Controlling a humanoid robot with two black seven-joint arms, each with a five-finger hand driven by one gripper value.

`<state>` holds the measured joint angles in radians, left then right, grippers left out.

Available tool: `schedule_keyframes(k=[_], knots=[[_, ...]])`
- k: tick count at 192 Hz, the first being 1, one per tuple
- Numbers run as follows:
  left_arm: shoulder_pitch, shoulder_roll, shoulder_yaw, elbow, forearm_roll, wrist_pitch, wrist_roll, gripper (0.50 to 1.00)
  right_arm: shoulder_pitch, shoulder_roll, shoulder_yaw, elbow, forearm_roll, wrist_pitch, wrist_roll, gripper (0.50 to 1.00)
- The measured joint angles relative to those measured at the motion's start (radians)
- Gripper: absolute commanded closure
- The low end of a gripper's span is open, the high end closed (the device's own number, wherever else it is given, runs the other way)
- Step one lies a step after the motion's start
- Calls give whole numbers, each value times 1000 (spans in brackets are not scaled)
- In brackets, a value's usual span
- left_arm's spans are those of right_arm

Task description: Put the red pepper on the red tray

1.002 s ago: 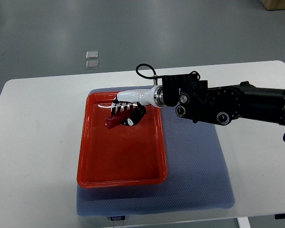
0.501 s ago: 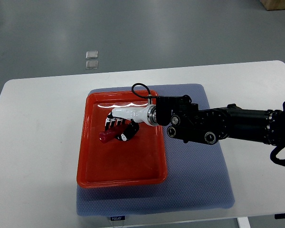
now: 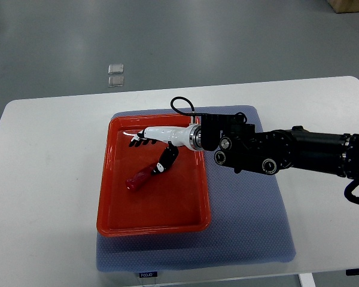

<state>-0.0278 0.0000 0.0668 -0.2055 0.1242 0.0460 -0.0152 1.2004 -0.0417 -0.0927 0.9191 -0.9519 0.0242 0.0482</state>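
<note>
Your right hand [image 3: 148, 143] hovers with fingers spread, gripping nothing; red pepper [image 3: 140, 177] lies diagonally just beneath it on red tray [image 3: 110, 203].

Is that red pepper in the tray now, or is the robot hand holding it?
In the tray. The red pepper lies on the floor of the red tray, and the right hand is above it with fingers spread, gripping nothing.

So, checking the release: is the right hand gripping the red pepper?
No, the right hand is open, and the red pepper lies on the red tray.
</note>
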Motion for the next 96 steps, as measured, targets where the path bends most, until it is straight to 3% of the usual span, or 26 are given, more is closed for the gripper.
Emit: schedule_keyframes(k=[39, 96], knots=[[0, 0, 0, 1, 0, 0, 0, 500, -40, -77, 232, -2, 75, -4, 22, 650], [0, 0, 1, 0, 0, 0, 0, 500, -364, -71, 890, -5, 446, 1, 95, 630]])
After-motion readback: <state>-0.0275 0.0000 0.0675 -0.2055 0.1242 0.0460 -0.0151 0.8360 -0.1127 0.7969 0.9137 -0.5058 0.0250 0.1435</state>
